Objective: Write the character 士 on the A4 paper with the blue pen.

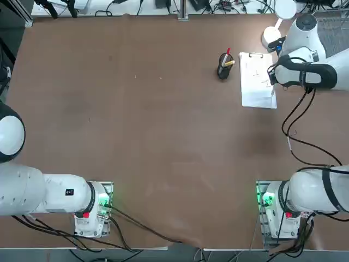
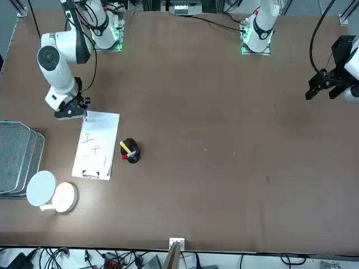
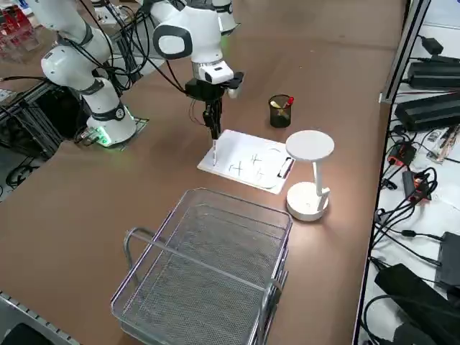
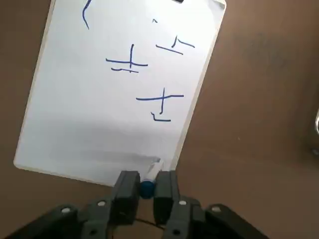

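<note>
Brown tabletop carries the paper (image 4: 114, 89) near the right gripper (image 4: 147, 185), which pinches the blue pen (image 4: 147, 186) upright over the sheet's near edge, where a stroke could slip off onto the table.

White A4 paper (image 4: 99, 99) on a brown table (image 1: 136, 136), thin blue handwritten strokes across the sheet. The blue pen (image 4: 147, 188) shows a blue end between the black fingers of the right gripper (image 4: 147, 186), clamped on it. Black pen cup (image 1: 224, 70) holds a red-tipped pen and a yellow one. White lamp (image 3: 309, 172), silver wire basket (image 3: 208, 266), white arm with black bands
</note>
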Available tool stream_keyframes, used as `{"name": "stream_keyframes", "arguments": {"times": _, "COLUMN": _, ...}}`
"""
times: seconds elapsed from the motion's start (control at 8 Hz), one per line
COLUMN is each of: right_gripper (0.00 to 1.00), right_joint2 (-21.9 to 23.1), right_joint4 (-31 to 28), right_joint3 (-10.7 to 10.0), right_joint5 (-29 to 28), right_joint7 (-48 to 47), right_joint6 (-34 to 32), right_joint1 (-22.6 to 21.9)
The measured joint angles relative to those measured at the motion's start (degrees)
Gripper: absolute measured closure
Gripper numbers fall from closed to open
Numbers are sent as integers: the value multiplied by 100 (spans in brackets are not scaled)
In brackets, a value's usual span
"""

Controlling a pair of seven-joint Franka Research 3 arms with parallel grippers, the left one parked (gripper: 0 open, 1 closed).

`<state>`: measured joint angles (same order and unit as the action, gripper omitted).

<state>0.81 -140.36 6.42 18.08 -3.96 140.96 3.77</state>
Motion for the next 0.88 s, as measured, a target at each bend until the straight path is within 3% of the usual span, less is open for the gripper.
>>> {"name": "stream_keyframes", "arguments": {"times": 0.88, "right_gripper": 81, "right_joint2": -46, "right_joint4": 0, "right_joint3": 1, "right_joint5": 0, "right_joint7": -133, "right_joint6": 62, "right_joint1": 0}}
